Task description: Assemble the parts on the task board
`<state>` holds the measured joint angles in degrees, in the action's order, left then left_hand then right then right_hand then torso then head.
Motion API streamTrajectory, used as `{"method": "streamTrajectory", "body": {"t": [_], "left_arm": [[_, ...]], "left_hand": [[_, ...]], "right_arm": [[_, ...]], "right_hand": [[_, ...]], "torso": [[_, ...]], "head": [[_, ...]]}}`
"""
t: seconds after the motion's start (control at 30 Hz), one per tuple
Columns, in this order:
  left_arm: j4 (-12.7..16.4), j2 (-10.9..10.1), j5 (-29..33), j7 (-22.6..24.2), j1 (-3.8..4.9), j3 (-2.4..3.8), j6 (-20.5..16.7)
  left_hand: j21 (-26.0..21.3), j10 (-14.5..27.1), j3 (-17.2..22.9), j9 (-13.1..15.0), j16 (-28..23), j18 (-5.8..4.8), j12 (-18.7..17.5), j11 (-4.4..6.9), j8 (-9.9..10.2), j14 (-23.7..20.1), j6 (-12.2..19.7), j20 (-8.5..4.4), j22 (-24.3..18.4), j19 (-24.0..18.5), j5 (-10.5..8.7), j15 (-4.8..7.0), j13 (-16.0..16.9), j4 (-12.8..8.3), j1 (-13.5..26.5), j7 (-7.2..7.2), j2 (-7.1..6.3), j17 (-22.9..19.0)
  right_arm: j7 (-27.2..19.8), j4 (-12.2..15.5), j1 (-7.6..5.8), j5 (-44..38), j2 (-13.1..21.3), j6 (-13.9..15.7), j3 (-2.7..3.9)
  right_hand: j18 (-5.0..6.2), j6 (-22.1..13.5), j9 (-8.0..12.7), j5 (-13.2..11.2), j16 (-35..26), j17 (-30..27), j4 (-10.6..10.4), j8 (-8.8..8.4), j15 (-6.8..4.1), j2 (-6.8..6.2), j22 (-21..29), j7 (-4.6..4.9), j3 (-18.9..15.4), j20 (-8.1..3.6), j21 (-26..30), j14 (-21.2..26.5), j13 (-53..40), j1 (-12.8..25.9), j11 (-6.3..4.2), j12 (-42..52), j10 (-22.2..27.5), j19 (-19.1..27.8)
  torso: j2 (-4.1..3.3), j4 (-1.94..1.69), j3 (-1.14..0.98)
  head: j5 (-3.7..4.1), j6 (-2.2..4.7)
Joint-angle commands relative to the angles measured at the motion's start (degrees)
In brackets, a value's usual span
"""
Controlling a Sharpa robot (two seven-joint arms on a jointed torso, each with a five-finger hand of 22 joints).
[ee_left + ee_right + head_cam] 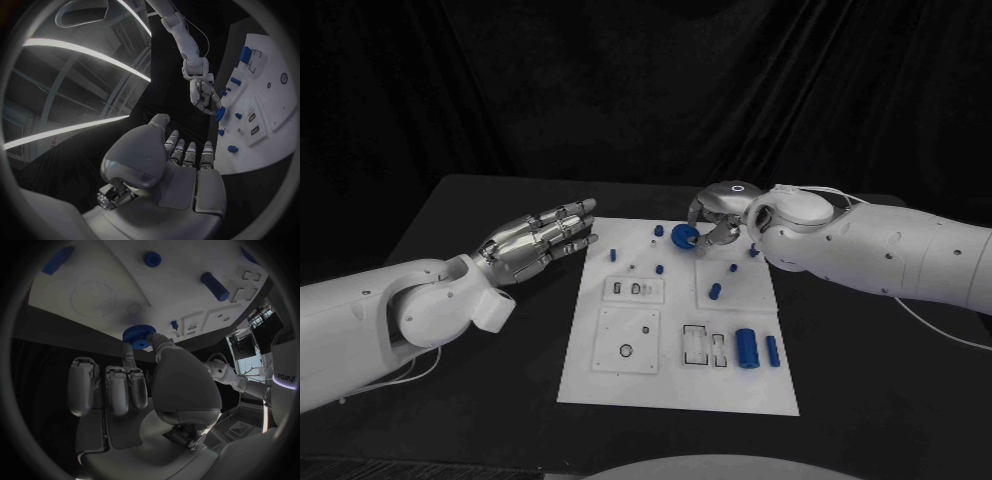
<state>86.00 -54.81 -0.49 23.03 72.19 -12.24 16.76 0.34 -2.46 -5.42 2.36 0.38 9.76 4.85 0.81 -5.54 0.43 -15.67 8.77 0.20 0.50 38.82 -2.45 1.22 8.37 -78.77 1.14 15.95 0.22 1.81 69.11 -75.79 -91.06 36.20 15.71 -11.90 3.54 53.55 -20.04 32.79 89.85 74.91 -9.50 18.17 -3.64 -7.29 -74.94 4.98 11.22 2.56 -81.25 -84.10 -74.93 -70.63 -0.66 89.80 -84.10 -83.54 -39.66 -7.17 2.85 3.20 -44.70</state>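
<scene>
Toothed blue gear (pixel 139 335) pinched by silver right hand (pixel 134 385) over smooth white task board (pixel 678 390); left hand (pixel 538 240) spread, empty.

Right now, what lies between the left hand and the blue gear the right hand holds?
In the head view, bare task board and one small blue peg lie between left hand and gear.

A white task board (pixel 678 390) lies flat on the black desk. Small blue parts (pixel 746 348) sit on it. A blue toothed wheel (pixel 139 335) is at its far edge.
</scene>
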Motion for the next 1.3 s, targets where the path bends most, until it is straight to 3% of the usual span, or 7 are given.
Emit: {"method": "streamTrajectory", "body": {"t": [0.03, 0.23, 0.43, 1.0, 1.13, 1.27, 1.3], "left_arm": [[0.2, 0.0, 0.1, 0.3, 0.0, 0.05, 0.5], [0.2, 0.0, 0.1, 0.2, 0.0, 0.05, 0.5], [0.1, 0.2, 0.1, 0.2, 0.0, 0.05, 0.6], [0.2, 0.5, 0.1, 0.1, 0.0, 0.05, 0.7], [0.3, 0.4, 0.1, 0.1, 0.0, 0.05, 0.6], [0.3, 0.4, 0.1, 0.1, 0.0, 0.05, 0.6], [0.3, 0.4, 0.1, 0.1, 0.0, 0.05, 0.6]], "left_hand": [[0.0, 0.0, 0.4, 0.0, 0.2, 0.5, 0.2, -0.26, -0.2, 0.1, -0.1, 0.37, 0.1, 0.1, 0.2, -0.18, 0.1, 0.0, 0.6, 0.35, 0.15, 0.1], [0.0, 0.0, 0.5, 0.0, 0.2, 0.51, 0.2, -0.31, -0.3, 0.1, -0.2, 0.39, 0.1, 0.1, 0.2, -0.17, 0.1, -0.1, 0.6, 0.4, 0.14, 0.1], [0.0, 0.0, 0.5, 0.0, 0.2, 0.51, 0.2, -0.31, -0.3, 0.1, -0.2, 0.39, 0.1, 0.1, 0.2, -0.17, 0.1, -0.1, 0.6, 0.4, 0.14, 0.1], [0.0, 0.0, 0.6, 0.0, 0.2, 0.52, 0.3, -0.36, -0.3, 0.1, -0.2, 0.41, 0.1, 0.1, 0.22, -0.22, 0.1, -0.1, 0.7, 0.45, 0.15, 0.1], [0.0, 0.0, 0.6, 0.0, 0.2, 0.52, 0.3, -0.36, -0.3, 0.1, -0.2, 0.41, 0.1, 0.1, 0.22, -0.22, 0.1, -0.1, 0.7, 0.45, 0.15, 0.1], [0.0, 0.0, 0.6, 0.0, 0.2, 0.52, 0.3, -0.36, -0.3, 0.1, -0.2, 0.41, 0.1, 0.1, 0.22, -0.22, 0.1, -0.1, 0.7, 0.45, 0.15, 0.1], [0.0, 0.0, 0.6, 0.0, 0.2, 0.52, 0.3, -0.36, -0.3, 0.1, -0.2, 0.41, 0.1, 0.1, 0.22, -0.22, 0.1, -0.1, 0.7, 0.45, 0.15, 0.1]], "right_arm": [[-0.7, -0.6, -0.14, 0.3, -0.9, -1.0, 0.04], [-1.1, -1.7, -0.11, 0.4, -2.9, -1.7, 0.04], [-1.3, -3.0, -0.04, 0.4, -4.8, -2.4, 0.04], [-1.1, -6.3, 0.44, 0.4, -8.8, -3.0, 0.04], [-1.1, -6.5, 0.47, 0.4, -9.0, -3.4, 0.04], [-1.1, -6.5, 0.48, 0.4, -8.9, -3.5, 0.04], [-1.2, -6.5, 0.48, 0.4, -8.9, -3.4, 0.04]], "right_hand": [[-1.04, 0.3, -1.7, -0.2, 0.2, 15.1, 0.0, -0.07, -0.06, 0.62, -9.4, -0.64, 0.5, 0.02, -0.4, -5.9, -15.1, -0.3, 0.26, 0.2, -5.9, -0.5], [-1.08, 0.0, -1.7, -0.3, 0.2, 15.1, 0.1, -0.26, 0.11, 0.64, -9.5, -0.45, 0.7, 0.15, -0.5, -5.9, -15.1, -0.4, 0.47, 0.2, -5.9, -0.6], [-1.11, -0.4, -1.6, -0.7, 0.2, 15.1, 0.2, -0.66, 0.33, 0.66, -9.6, -0.2, 1.0, 0.33, -0.6, -5.9, -15.1, -0.5, 0.71, 0.2, -5.9, -0.7], [-1.07, -1.4, -1.1, -1.8, 0.2, 15.1, 0.4, -2.01, 0.79, 0.66, -9.7, 0.36, 1.7, 0.79, -0.5, -5.9, -15.1, -0.5, 1.19, 0.2, -5.9, -0.6], [-0.96, -3.9, -0.3, -3.4, 0.2, 15.1, 0.6, -4.2, 1.09, 0.47, -9.6, 0.86, 2.0, 1.16, -0.1, -5.9, -15.1, -0.3, 1.49, 0.2, -5.9, -0.3], [-0.87, -6.6, 0.4, -4.9, 0.2, 15.1, 0.8, -6.05, 1.04, 0.39, -9.5, 0.66, 2.2, 1.23, 0.2, -5.9, -15.1, 0.0, 1.35, 0.2, -5.9, -0.1], [-0.83, -8.2, 0.9, -6.3, 0.2, 15.1, 0.9, -7.06, 1.02, 0.45, -9.5, 0.6, 2.1, 1.21, 0.4, -5.9, -15.1, 0.1, 1.32, 0.2, -5.9, 0.0]], "torso": [[0.01, 0.0, 0.01], [0.0, 0.08, 0.0], [-0.01, -0.13, 0.0], [-0.01, 0.04, 0.0], [-0.01, 0.05, 0.01], [-0.01, 0.04, 0.01], [0.0, 0.06, 0.01]], "head": [[0.01, -0.2], [-0.2, -0.51], [0.11, -0.68], [0.14, -1.0], [0.12, -1.07], [0.11, -1.07], [0.11, -1.11]]}}
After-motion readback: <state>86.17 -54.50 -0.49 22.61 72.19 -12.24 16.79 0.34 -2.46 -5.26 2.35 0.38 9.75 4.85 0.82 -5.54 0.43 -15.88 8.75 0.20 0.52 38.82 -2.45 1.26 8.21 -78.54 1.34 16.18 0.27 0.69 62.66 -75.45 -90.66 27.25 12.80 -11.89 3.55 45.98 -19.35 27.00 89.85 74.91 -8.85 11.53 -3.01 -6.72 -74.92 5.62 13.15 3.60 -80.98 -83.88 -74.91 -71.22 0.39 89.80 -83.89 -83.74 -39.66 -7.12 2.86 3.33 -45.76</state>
